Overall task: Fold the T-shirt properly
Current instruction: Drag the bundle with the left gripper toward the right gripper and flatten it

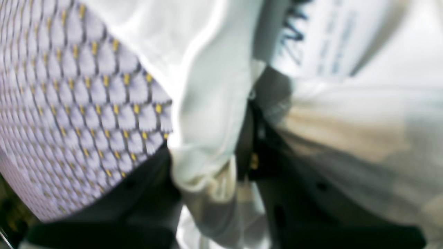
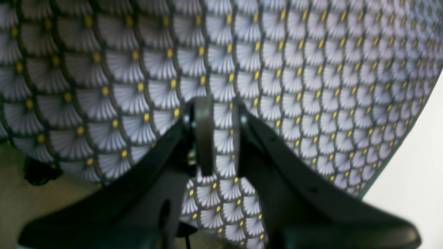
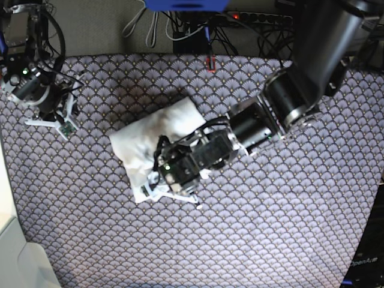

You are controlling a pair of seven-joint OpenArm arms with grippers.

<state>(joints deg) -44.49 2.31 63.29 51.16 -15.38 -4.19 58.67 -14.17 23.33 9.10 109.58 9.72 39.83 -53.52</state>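
T-shirt (image 3: 155, 141): white, bunched into compact wad at middle of patterned tablecloth (image 3: 270, 228), long axis running from lower-left up toward upper-right in base view. My left gripper (image 1: 221, 162) sits at wad's lower-right edge, jaws clamped on fold of white cloth; fabric fills left wrist view. My right gripper (image 2: 219, 138) parked far off near table's corner, over bare tablecloth, jaws narrowly apart, nothing between. Left arm far nearer. Judgement: fold unfinished; next pull runs across the long axis, toward the far upper-left edge.
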